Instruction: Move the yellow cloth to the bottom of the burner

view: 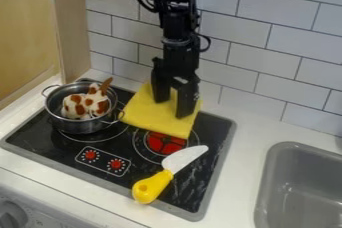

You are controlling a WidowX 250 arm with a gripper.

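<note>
Nearly all of my job is left to do

My pincer [173,107] is down at the cloth [150,118], its two fingers set wide apart, with yellow showing between them. I don't take that as a grip. The cloth lies at the back of the stove [212,132], its front edge lapping over the far part of the red burner [165,143], near the pot [83,126].

So I judge that I'm in place to pick it up, and little more is done. The bottom of the burner, as I read it, is the near side, where the knife [182,160] lies. What's left: close on the cloth, bring it forward past the red part, lay it down and let go. The knife could get nudged or covered on the way
</note>
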